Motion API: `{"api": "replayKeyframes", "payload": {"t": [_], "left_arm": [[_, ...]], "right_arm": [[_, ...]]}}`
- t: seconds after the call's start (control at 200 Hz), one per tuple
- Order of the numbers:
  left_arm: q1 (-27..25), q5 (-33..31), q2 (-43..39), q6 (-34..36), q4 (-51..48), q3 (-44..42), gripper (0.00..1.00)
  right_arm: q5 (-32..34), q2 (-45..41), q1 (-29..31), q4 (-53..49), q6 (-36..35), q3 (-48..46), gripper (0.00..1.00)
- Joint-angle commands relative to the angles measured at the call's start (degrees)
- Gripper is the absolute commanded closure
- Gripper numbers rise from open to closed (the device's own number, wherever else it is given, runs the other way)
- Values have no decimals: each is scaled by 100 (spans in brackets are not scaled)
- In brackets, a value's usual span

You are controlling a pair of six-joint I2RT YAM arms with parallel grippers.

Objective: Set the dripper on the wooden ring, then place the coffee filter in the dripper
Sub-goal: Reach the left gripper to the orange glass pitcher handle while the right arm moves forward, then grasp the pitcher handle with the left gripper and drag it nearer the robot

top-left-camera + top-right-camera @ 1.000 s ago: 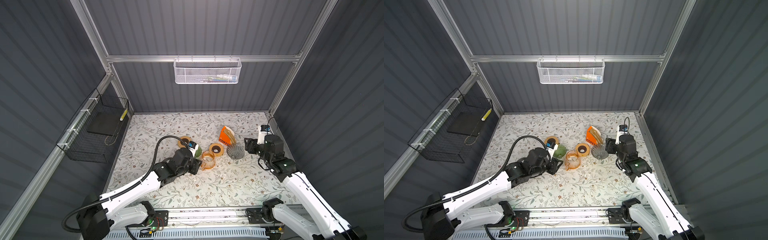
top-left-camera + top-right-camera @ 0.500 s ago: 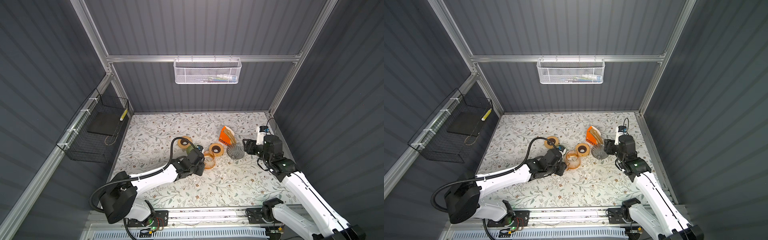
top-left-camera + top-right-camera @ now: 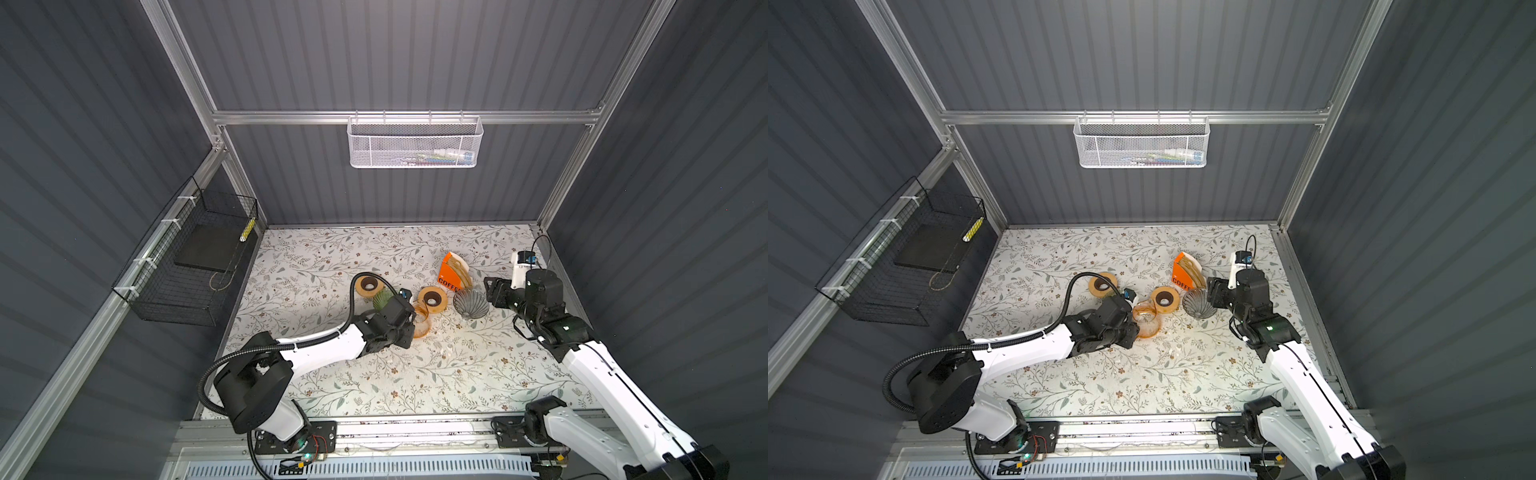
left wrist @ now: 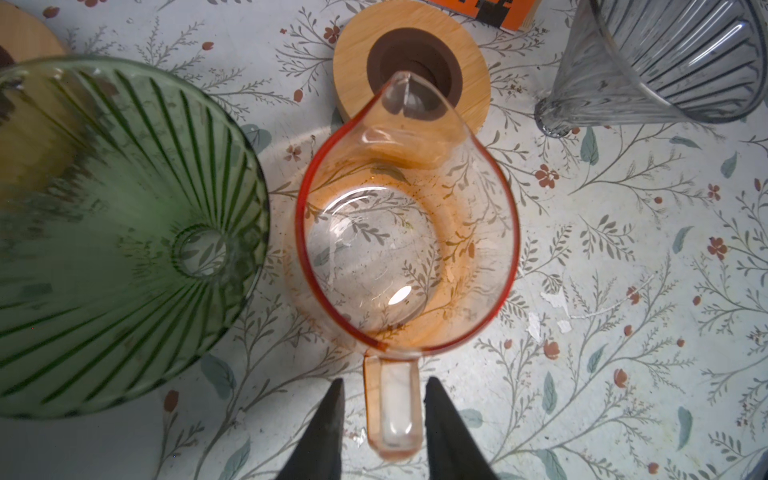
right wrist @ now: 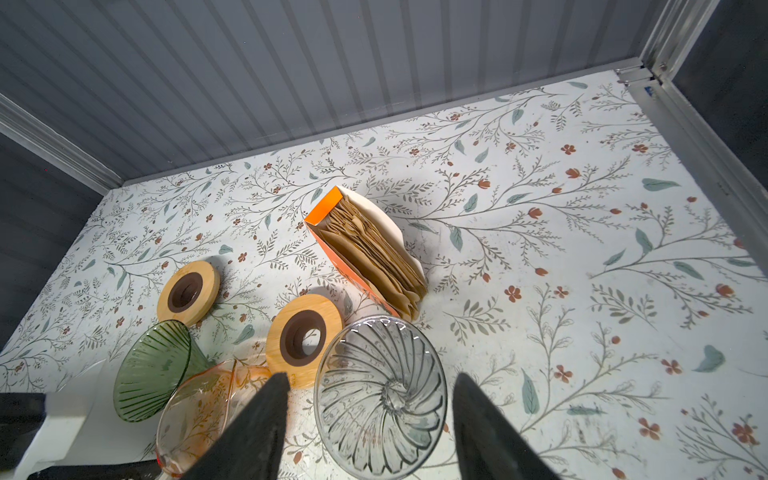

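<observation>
While your left gripper [image 4: 384, 380] stands released, its jaws flanking the handle [image 4: 392, 411] of the orange glass carafe [image 4: 407, 257] without pinching it, your right gripper [image 5: 370, 375] is spread wide just beside the clear glass dripper [image 5: 380, 399] and holds nothing. You find the brown paper coffee filters [image 5: 374, 249] stacked in their orange box [image 5: 322, 214], just behind that dripper. A green glass dripper [image 4: 124, 232] sits just beside the carafe.
</observation>
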Motion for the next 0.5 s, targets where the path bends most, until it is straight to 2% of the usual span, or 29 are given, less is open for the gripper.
{"api": "replayKeyframes", "payload": {"t": [0.0,0.49], "left_arm": [[-56,-30,71,91,-82,193,67],[-285,-502,300,109,-660,413,72]], "right_arm": [[33,1,27,68,33,-79,37],[-9,-60,27,88,52,-138,37]]}}
